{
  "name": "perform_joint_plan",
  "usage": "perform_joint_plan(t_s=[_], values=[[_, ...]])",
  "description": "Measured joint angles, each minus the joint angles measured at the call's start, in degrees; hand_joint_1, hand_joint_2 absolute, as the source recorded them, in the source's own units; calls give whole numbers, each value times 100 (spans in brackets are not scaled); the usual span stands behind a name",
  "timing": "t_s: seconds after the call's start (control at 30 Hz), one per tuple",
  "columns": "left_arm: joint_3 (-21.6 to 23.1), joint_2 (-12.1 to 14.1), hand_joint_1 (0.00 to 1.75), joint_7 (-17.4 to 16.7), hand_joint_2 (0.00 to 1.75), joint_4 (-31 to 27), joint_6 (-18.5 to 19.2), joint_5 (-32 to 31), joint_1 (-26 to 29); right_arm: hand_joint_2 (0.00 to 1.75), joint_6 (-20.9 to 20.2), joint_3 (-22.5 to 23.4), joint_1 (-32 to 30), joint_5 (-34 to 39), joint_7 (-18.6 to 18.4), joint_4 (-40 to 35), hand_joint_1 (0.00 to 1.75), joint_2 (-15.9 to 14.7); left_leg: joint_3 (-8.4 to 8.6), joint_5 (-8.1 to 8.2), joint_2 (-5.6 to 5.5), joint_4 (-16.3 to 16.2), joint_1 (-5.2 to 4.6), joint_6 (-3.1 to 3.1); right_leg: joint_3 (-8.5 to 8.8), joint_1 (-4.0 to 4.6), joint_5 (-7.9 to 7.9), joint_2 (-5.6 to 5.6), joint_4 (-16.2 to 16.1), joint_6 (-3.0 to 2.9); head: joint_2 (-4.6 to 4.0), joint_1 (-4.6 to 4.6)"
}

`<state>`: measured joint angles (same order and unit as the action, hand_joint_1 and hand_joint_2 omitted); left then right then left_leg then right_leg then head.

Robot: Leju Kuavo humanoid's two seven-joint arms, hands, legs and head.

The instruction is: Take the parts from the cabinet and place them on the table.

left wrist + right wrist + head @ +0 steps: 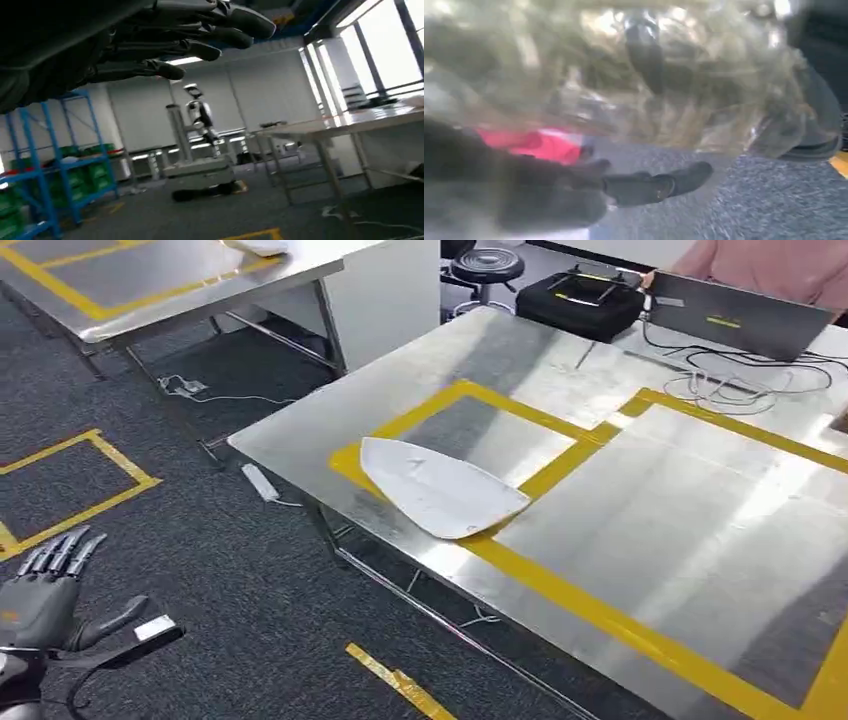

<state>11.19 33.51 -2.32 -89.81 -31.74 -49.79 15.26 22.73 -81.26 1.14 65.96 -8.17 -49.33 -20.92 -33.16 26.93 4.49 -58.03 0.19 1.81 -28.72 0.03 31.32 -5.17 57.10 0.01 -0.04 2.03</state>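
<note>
A white curved part [440, 488] lies flat on the steel table [700, 540], across the near corner of a yellow-taped square. My left hand [45, 590] hangs low over the carpet, left of the table, with its fingers straight and nothing in it; the same hand [165, 40] stretches out empty in the left wrist view. In the blurred right wrist view my right hand [524, 195] grips a crinkled clear plastic bag [674, 100], its thumb [659, 185] beneath it. Something red [534, 142] shows by the hand.
A laptop [740, 315], a black case [580, 300] and cables [740, 380] sit at the table's far edge, with a person in pink [770, 265] behind. A second steel table [180, 280] stands far left. A power strip [260, 483] lies on the carpet. Blue shelves [45, 165] stand further off.
</note>
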Motion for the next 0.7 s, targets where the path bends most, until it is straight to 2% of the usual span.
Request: perform_joint_plan(t_s=[0.03,0.13,0.17,0.2,0.23,0.27,0.3,0.33,0.37,0.4,0.43,0.47,0.5,0.53,0.57,0.63,0.67,0.7], values=[[-28,-15,0,-76,0,4,-4,59,72,0,15,0,5,31,0,-20,0,0,-14,-13,-102,-3,19,-76,-7,5,25,-54,-8,31,0,-22],[-44,-68,0,-185,0,63,-7,131,346,0,61,2,15,74,-7,-55,0,-6,-7,-9,-290,25,3,-187,115,-18,74,-233,-47,125,0,-11],[-46,-83,0,-192,0,65,-15,133,402,0,63,4,16,74,-7,-63,0,-9,1,-27,-334,44,33,-218,63,-37,165,19,44,166,-2,-26],[-50,-92,0,-201,0,70,-20,140,409,0,63,4,8,74,-7,-74,0,-9,-6,-32,-393,44,39,-248,-52,-57,334,299,290,171,0,-37],[-50,-111,0,-201,0,81,-24,148,410,0,68,4,2,76,2,-81,0,-11,-16,-31,-458,43,38,-273,-293,-57,579,440,778,171,0,-37],[-50,-135,0,-203,0,89,-22,148,419,0,79,4,-4,79,2,-85,0,-11,-20,-28,-528,42,33,-278,-560,-54,783,493,1297,166,0,-44],[-48,-144,0,-234,0,103,-6,157,435,0,79,2,-13,81,2,-85,0,-11,-19,-22,-590,41,25,-287,-777,-51,889,506,1680,163,0,-39],[-46,-164,0,-294,0,122,41,211,449,0,89,2,-19,102,2,-87,0,-11,-13,-20,-658,39,18,-291,-899,-51,865,508,1832,154,0,-42],[-41,-190,0,-347,0,138,107,308,474,0,116,0,-30,122,-7,-87,0,-11,-5,-17,-731,37,16,-292,-892,-51,693,510,1704,140,0,-42],[-41,-231,0,-408,0,162,172,447,509,0,148,-2,-32,142,-7,-94,0,-11,6,-15,-799,35,16,-291,-778,-51,438,525,1372,122,0,-42],[-41,-291,0,-441,0,203,261,654,544,0,190,-2,-30,177,-7,-107,0,-15,24,-9,-870,34,16,-283,-565,-52,131,584,849,101,0,-42],[-37,-392,0,-463,0,260,393,947,568,0,244,-2,-32,199,-7,-133,0,-28,36,1,-931,34,18,-268,-328,-59,-136,762,311,72,0,-44],[-37,-513,0,-489,0,347,521,1289,581,0,301,-2,-33,236,-7,-157,0,-48,20,14,-975,17,-14,-244,-229,-70,-82,961,114,59,0,-37],[-33,-634,0,-489,0,435,656,1654,598,0,343,-2,-33,264,2,-201,0,-59,0,9,-1039,4,-2,-218,-184,-74,-98,897,79,70,0,-33],[-35,-784,0,-478,0,533,827,2115,644,0,402,-2,-29,306,4,-258,0,-76,-16,-8,-1069,15,14,-181,-183,-54,-102,856,81,56,0,-37],[-55,-1087,0,-454,0,787,1155,2948,710,0,490,-2,-19,367,-7,-387,0,-129,-28,-28,-1179,36,33,-109,-157,-45,-127,762,53,3,0,-35],[-68,-1240,0,-413,0,936,1262,3273,727,0,500,-4,-22,393,-7,-431,0,-142,-22,33,-1018,-32,41,-96,-117,-74,-157,678,-8,-42,0,-31],[-91,-1368,0,-365,0,1098,1326,3532,719,0,502,-4,-36,417,-7,-446,0,-153,-98,174,-723,-202,17,-60,-87,-69,-152,619,-30,-66,0,-11]])
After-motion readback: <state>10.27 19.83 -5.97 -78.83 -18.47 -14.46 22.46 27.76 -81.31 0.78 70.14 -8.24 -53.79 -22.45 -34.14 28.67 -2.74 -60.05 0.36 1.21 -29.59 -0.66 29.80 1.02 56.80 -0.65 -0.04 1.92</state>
